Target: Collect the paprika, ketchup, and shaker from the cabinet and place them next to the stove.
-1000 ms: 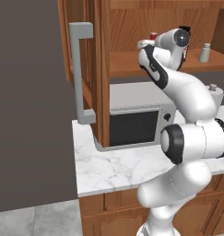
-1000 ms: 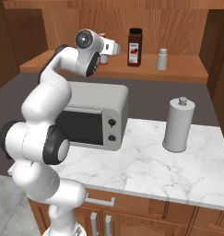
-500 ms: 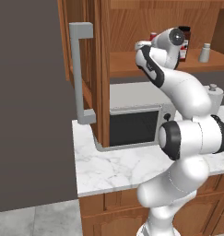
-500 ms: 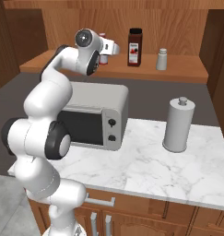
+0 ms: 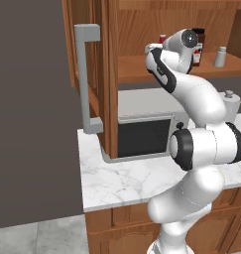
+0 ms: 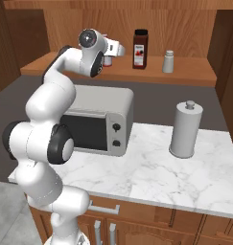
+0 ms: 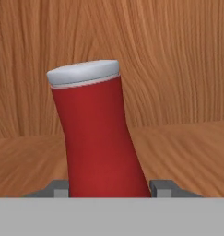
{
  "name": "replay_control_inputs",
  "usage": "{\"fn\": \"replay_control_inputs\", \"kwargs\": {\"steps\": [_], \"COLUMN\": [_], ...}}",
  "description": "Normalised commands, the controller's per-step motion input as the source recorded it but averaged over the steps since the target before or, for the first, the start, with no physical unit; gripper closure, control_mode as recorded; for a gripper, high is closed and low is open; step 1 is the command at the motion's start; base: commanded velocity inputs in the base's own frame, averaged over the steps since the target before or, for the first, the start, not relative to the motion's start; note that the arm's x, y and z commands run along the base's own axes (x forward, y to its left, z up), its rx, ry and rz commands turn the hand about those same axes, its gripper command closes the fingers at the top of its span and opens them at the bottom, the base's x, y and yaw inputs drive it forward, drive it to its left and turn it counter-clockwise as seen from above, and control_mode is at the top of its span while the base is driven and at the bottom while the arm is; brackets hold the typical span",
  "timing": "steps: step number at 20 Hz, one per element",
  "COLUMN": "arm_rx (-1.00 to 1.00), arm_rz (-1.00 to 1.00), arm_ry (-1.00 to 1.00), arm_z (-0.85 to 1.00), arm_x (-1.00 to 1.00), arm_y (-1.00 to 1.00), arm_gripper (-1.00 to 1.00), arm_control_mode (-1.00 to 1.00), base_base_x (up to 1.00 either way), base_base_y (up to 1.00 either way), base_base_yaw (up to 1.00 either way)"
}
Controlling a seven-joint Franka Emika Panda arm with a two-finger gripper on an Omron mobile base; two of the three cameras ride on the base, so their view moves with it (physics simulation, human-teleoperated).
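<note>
Gripper (image 7: 109, 188) at cabinet (image 5: 112, 74) shelf, jaws closing on ketchup (image 7: 97, 138).
The 2 fingertips (image 7: 60, 188) are sitting against both sides of the bottle's middle; it is standing on the shelf, tilting slightly, left of the paprika (image 6: 140, 49) and shaker (image 6: 168, 62).

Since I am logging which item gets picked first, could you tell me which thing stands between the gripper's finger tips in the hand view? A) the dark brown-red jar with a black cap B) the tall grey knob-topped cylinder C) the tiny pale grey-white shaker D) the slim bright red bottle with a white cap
D: the slim red ketchup bottle with its white cap rises between the gripper's two finger tips.
</note>
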Motion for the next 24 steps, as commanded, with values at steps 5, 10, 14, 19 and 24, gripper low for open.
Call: {"fn": "replay_control_inputs", "kwargs": {"steps": [5, 10, 14, 19, 24], "arm_rx": [0.0, 0.01, 0.03, 0.01, 0.01], "arm_rz": [0.0, 0.0, 0.0, 0.0, 0.04], "arm_ry": [0.0, 0.0, -0.05, -0.03, -0.04], "arm_z": [0.0, 0.0, 0.0, 0.0, 0.0], "arm_x": [0.0, -0.06, -0.35, -0.5, -0.64], "arm_y": [0.0, -0.02, 0.0, 0.02, 0.02], "arm_gripper": [1.0, 1.0, 1.0, 1.0, 1.0], "arm_control_mode": [-1.0, -1.0, -1.0, -1.0, -1.0], "base_base_x": [0.0, 0.0, 0.0, 0.0, 0.0], "base_base_y": [0.0, 0.0, 0.0, 0.0, 0.0], "base_base_yaw": [0.0, 0.0, 0.0, 0.0, 0.0]}}
